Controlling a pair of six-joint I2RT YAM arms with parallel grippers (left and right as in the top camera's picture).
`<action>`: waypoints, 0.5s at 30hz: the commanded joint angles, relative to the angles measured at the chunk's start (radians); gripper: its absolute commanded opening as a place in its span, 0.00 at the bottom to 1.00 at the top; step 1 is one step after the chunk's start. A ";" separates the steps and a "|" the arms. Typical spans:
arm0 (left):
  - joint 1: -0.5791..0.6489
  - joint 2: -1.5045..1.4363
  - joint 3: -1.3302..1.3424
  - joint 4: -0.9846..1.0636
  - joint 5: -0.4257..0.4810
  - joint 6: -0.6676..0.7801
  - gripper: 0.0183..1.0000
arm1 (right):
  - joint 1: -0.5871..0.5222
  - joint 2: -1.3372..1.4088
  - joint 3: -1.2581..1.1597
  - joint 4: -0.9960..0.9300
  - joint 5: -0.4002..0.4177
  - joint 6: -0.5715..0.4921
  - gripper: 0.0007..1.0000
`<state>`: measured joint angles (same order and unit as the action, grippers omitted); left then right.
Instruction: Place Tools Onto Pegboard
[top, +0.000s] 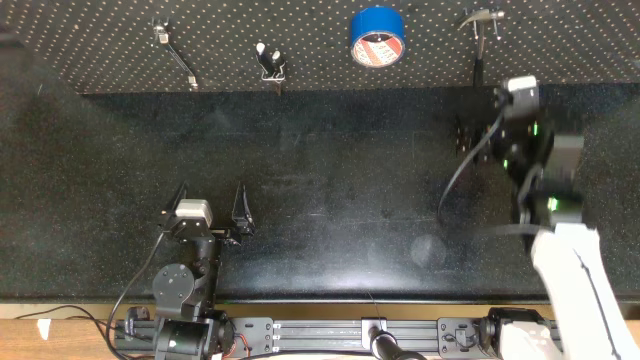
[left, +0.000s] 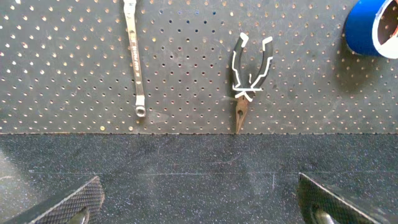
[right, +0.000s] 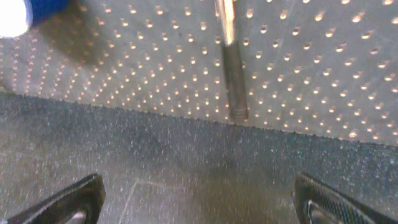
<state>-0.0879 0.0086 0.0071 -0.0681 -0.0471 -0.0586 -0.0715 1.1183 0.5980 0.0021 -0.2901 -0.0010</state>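
From above, the wrench, pliers, blue tape and hammer all hang on the pegboard; the left tool sits low over the bench, the right tool near the hammer; the left wrist view shows its jaws wide apart and empty, facing the pliers; the right wrist view likewise gapes, holding nothing, before the hammer's handle; backing straight off without brushing that handle looks wisest.

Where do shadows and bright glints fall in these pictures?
Left wrist view: the blue tape roll throws a soft dark shadow on the pegboard beneath it, and the wrench shines pale. Right wrist view: a similar dark shadow lies beside the tape roll, and the metal upper shaft of the hammer glints. Top view: a faint pale patch shows on the black mat.
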 joint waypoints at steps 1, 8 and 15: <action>-0.004 -0.005 -0.002 -0.007 -0.001 -0.015 1.00 | 0.005 -0.333 -0.365 0.246 0.002 0.008 0.98; -0.004 -0.005 -0.002 -0.007 -0.002 -0.015 1.00 | 0.003 -0.671 -0.594 0.385 0.047 0.008 0.98; -0.004 -0.005 -0.002 -0.007 -0.002 -0.015 1.00 | 0.033 -0.962 -0.594 0.070 0.201 0.143 0.98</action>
<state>-0.0879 0.0109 0.0078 -0.0700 -0.0475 -0.0586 -0.0540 0.2108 0.0063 0.0998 -0.1719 0.0708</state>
